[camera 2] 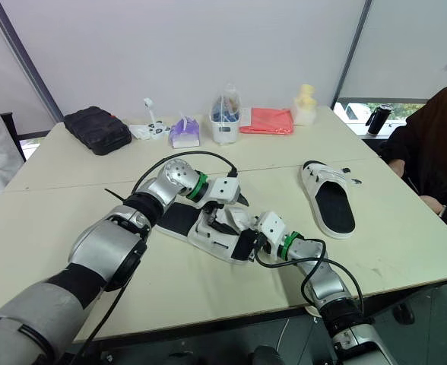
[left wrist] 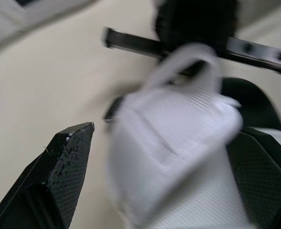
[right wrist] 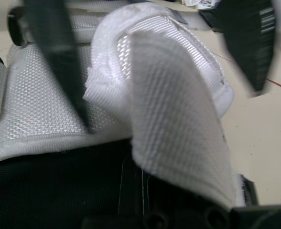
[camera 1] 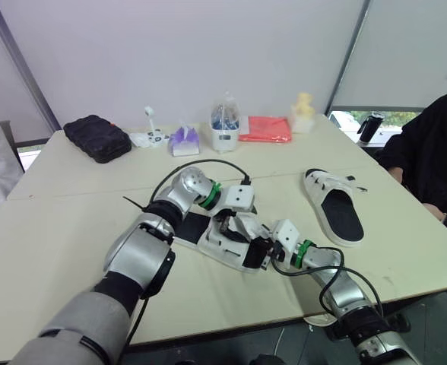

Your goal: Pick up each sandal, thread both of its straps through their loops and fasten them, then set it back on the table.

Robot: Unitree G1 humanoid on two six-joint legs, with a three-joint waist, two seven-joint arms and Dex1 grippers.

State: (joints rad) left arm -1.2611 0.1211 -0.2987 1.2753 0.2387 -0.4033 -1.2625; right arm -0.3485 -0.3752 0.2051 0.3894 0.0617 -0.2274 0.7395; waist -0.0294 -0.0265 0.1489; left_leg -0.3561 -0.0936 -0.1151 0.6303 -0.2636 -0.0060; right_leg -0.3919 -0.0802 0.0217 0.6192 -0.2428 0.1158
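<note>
A white sandal with a black footbed (camera 1: pixel 222 242) lies at the table's middle, between both grippers. My left gripper (camera 1: pixel 237 222) hovers over its upper part, open, with a white strap (left wrist: pixel 174 138) between the spread fingers (left wrist: pixel 59 181). My right gripper (camera 1: pixel 263 255) is at the sandal's near edge, shut on a folded white strap (right wrist: pixel 178 124). The two dark shapes above that strap in the right wrist view are the left gripper's fingers (right wrist: pixel 59 62). A second white sandal (camera 1: pixel 334 205) lies flat on the table to the right, apart from both grippers.
Along the table's far side stand a black pouch (camera 1: pixel 96 138), a purple tissue pack (camera 1: pixel 184 141), a clear container (camera 1: pixel 225 125), a red cloth (camera 1: pixel 265 129) and a yellow figure (camera 1: pixel 304 112). A person in black (camera 1: pixel 432 152) sits at the right edge.
</note>
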